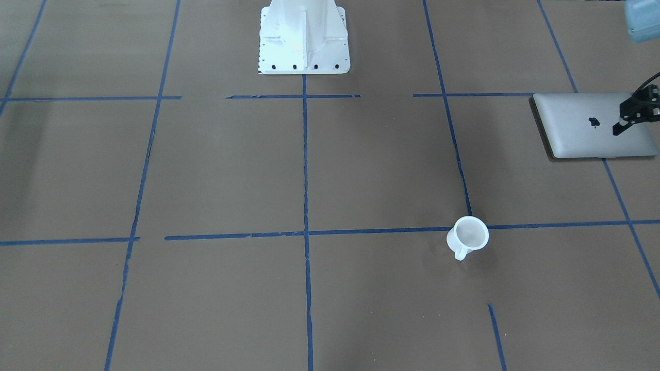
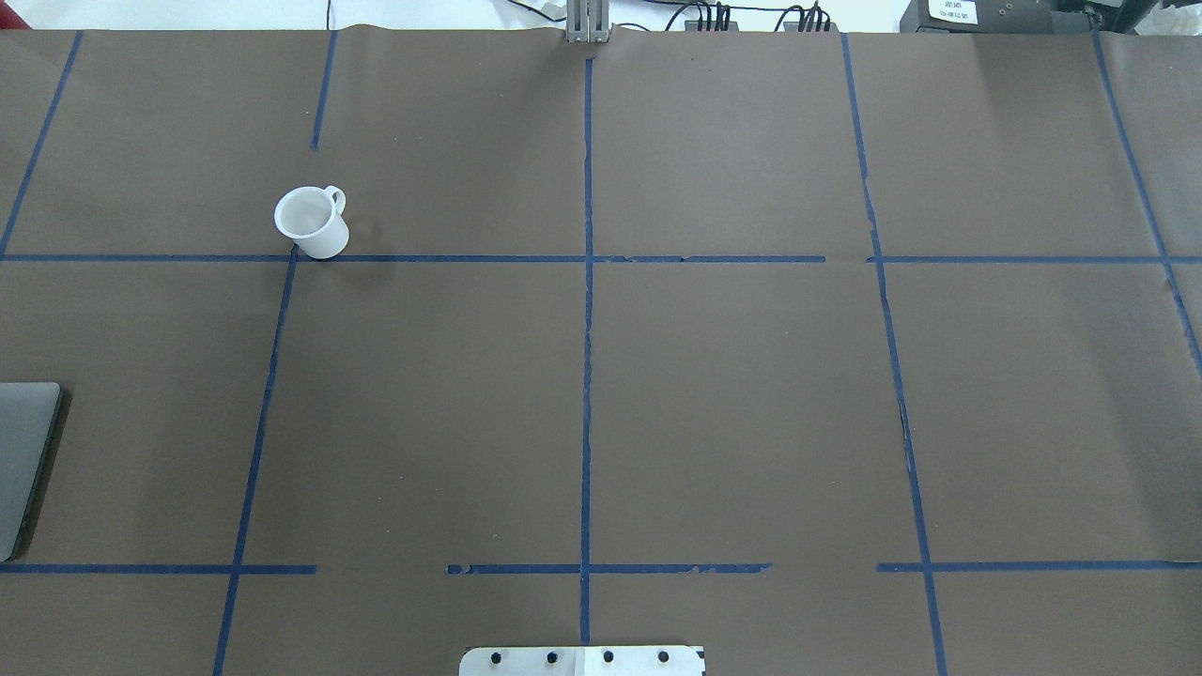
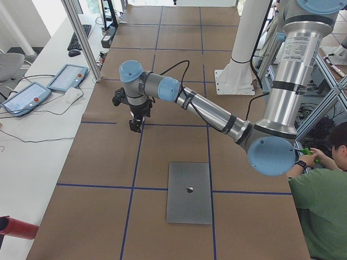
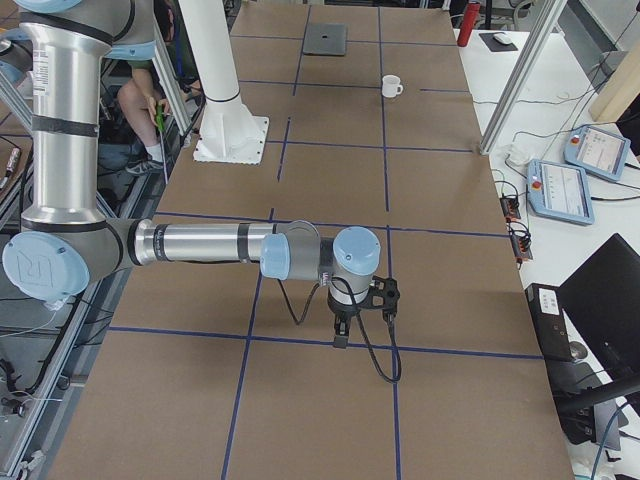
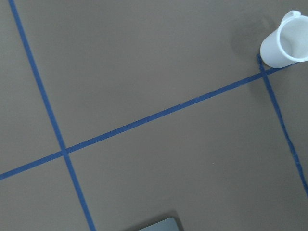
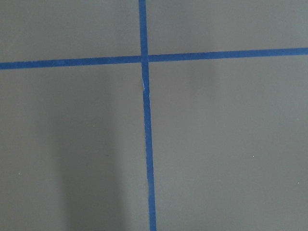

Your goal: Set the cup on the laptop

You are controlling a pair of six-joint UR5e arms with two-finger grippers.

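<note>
The white cup (image 1: 466, 237) stands upright on the brown table by a blue tape crossing; it also shows in the overhead view (image 2: 312, 222) and at the top right of the left wrist view (image 5: 284, 45). The closed silver laptop (image 1: 593, 126) lies flat at the table's end on my left side, cut by the overhead view's left edge (image 2: 23, 460). My left gripper (image 1: 621, 126) hangs high in the air near the laptop, well away from the cup and holding nothing; I cannot tell how its jaws stand. My right gripper (image 4: 340, 335) hovers over bare table at the other end; I cannot tell whether it is open or shut.
The white robot pedestal (image 1: 304, 41) stands at the table's back middle. Blue tape lines (image 2: 587, 329) grid the brown surface. A seated person (image 3: 320, 195) is beside the robot base. Teach pendants (image 3: 68, 77) lie on the side bench.
</note>
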